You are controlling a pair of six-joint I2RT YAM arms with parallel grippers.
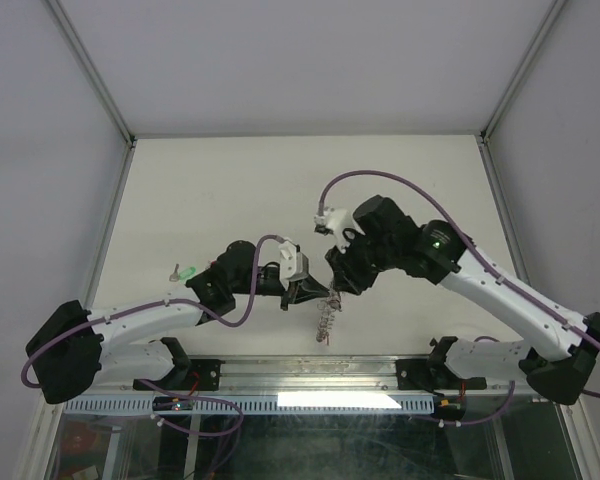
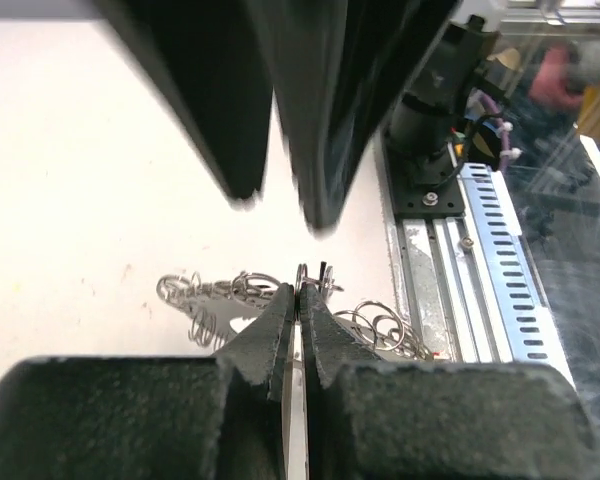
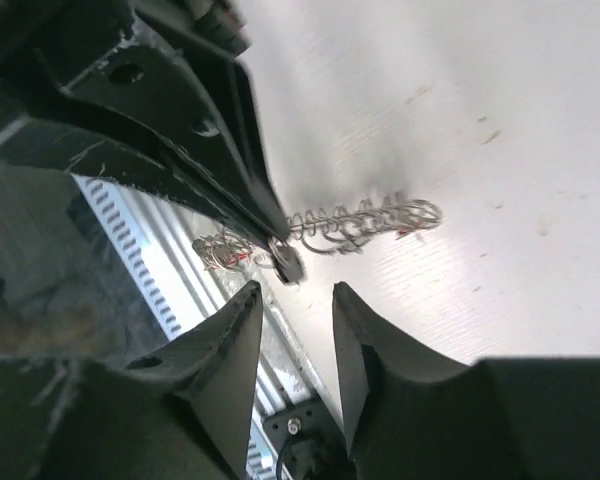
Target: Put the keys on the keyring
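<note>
My left gripper [image 2: 300, 296] is closed tight, its two black fingers pressed flat together, and between their tips it pinches the small grey flat metal keyring [image 3: 285, 262], which stands on edge just past the tips. From that pinch a tangled string of thin silvery wire loops [image 3: 365, 222] trails off to either side over the white tabletop [image 1: 230, 190]; I cannot tell whether the loops lie on the surface or hang just above it. Tiny red flecks show among the coils, too small to make out. My right gripper [image 3: 295, 292] stands open, jaws apart with nothing between them, and its fingertips sit just beside the keyring without touching it. From above, both grippers meet near the middle of the table, close to its near edge, with the loops running from them toward the near metal rail [image 2: 500, 230]. Well to the left, on the table beside my left arm, lies a small pale-green-headed key [image 1: 185, 270], apart from the keyring
</note>
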